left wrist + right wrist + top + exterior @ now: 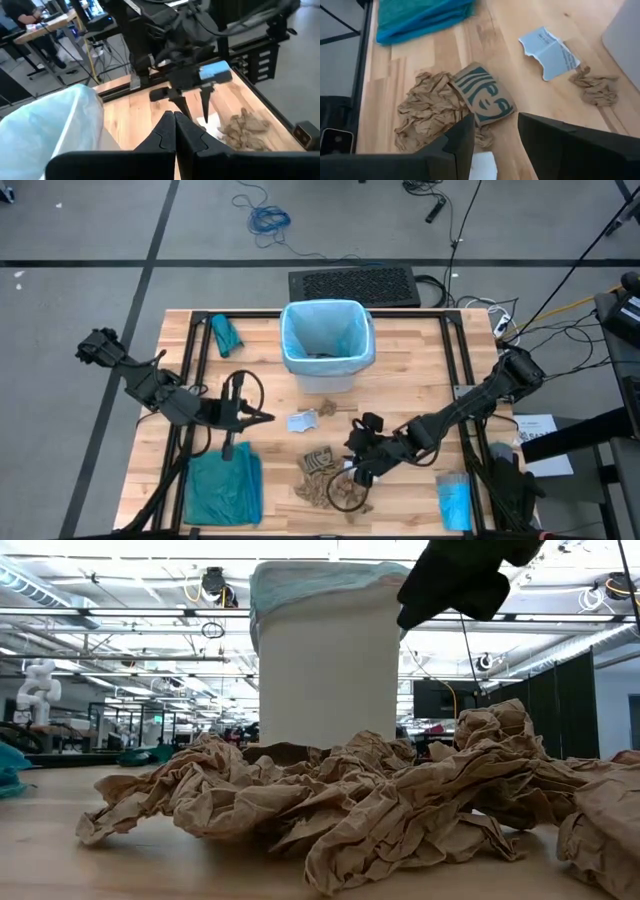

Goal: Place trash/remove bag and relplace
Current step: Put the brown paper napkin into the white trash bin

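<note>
On wood table — paper scraps; left gripper pressed together, right gripper spread, empty.

Low view: crumpled brown paper hides the base of the white bin. Bin contents are too small to identify from above. Printed text on the torn sheet beside the bin is illegible.

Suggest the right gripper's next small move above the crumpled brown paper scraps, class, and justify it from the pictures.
Probably lower the right gripper straight down. Its jaws stand open above the heap of crumpled brown paper scraps and the brown printed cardboard piece, gripping nothing. The white bin lined with a pale blue plastic bag stands ready to receive them.
</note>
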`<state>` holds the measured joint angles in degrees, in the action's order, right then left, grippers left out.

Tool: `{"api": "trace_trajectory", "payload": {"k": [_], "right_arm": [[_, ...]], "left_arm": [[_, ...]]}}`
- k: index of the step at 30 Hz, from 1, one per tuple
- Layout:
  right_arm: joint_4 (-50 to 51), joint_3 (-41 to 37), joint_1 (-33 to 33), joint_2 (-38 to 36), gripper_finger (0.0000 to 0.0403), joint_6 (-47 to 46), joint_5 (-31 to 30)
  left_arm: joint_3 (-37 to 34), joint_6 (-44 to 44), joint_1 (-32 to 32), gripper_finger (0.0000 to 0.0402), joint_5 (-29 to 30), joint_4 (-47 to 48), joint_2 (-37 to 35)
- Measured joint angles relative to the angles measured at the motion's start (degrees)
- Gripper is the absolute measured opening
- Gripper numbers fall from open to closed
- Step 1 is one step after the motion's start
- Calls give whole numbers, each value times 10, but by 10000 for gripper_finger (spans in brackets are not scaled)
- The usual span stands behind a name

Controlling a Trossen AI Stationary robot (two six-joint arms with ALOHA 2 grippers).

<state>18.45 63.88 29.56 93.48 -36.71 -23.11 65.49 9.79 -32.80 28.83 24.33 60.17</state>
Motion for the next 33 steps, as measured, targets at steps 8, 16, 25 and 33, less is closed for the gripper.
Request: {"api": "trace_trajectory", "payload": {"k": [8,16,25,33], "right_arm": [[-71,0,2,100,144,2,54],[-82,3,1,144,144,-12,70],[-107,3,-5,150,89,4,98],[-106,3,-4,159,5,14,100]], "left_arm": [[0,-47,-2,0,1,39,0],[0,-65,-4,0,0,48,0],[0,-79,-4,0,0,50,0],[0,-80,-4,0,-1,52,0]]}}
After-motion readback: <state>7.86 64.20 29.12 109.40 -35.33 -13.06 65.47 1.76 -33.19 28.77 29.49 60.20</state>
